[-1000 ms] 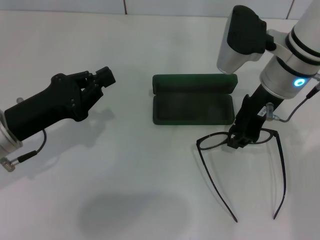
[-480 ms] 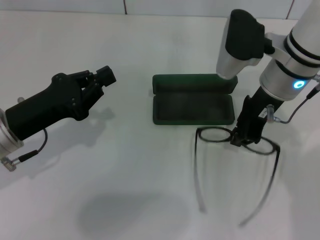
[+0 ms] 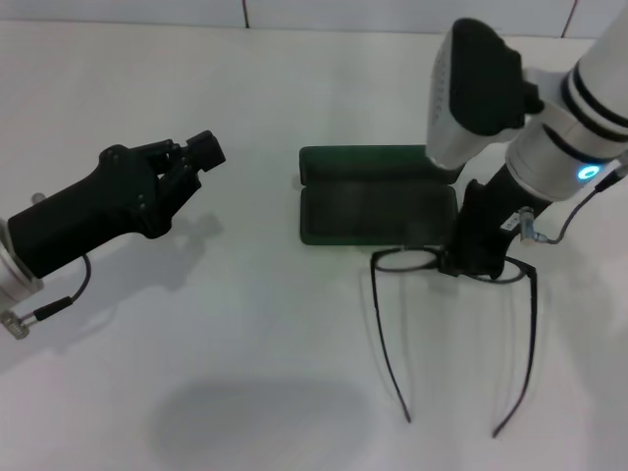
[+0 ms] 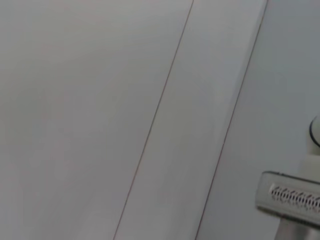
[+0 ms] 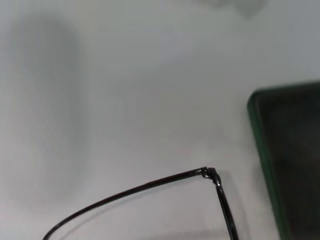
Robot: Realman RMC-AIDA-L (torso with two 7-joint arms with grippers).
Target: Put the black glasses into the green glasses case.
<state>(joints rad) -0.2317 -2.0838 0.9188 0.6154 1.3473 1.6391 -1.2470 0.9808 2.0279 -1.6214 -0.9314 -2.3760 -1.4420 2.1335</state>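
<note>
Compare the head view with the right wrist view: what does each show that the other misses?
Only the head view shows the whole scene: the left gripper parked off to the left, the right gripper closed on the front of the black glasses, both temple arms trailing toward the robot, and the full open green glasses case just beyond them. Only the right wrist view shows a close look at one hinge corner of the glasses. Both share the glasses, a part of the case and the white table.
</note>
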